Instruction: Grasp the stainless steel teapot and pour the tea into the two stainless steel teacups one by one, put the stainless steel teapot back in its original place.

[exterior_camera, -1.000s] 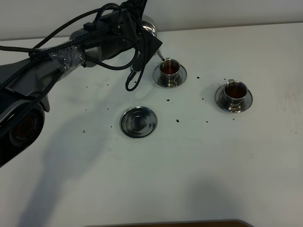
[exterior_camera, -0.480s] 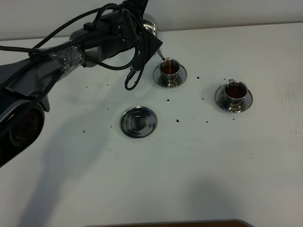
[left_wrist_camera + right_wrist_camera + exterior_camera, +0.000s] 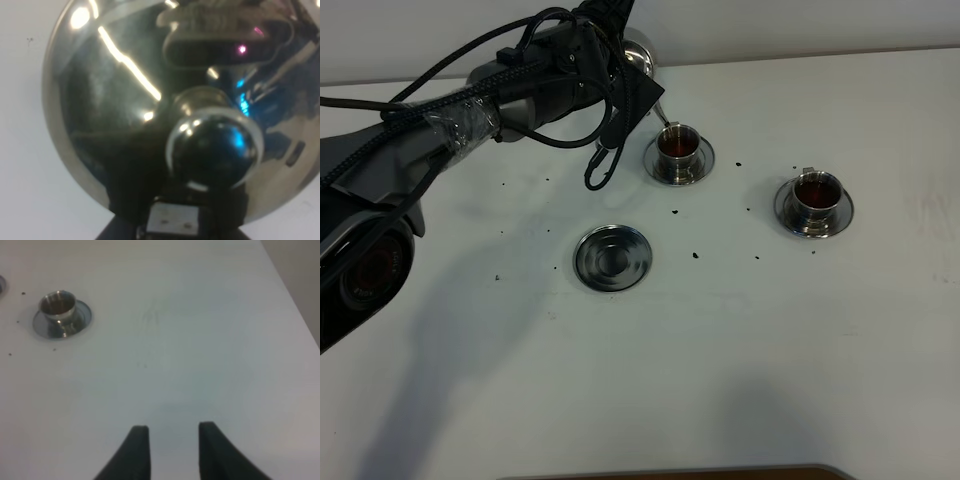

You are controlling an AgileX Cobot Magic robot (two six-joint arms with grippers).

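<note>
My left gripper holds the stainless steel teapot tilted at the back of the table. The pot's thin spout points down at the rim of the nearer teacup. The pot's domed lid and knob fill the left wrist view. Both teacups hold brown tea; the second stands on its saucer at the right and also shows in the right wrist view. The empty round saucer lies in front of the pot. My right gripper is open and empty over bare table.
Small dark specks are scattered on the white table around the saucers. A black cable loop hangs from the left arm beside the nearer cup. The table's back edge runs behind the cups.
</note>
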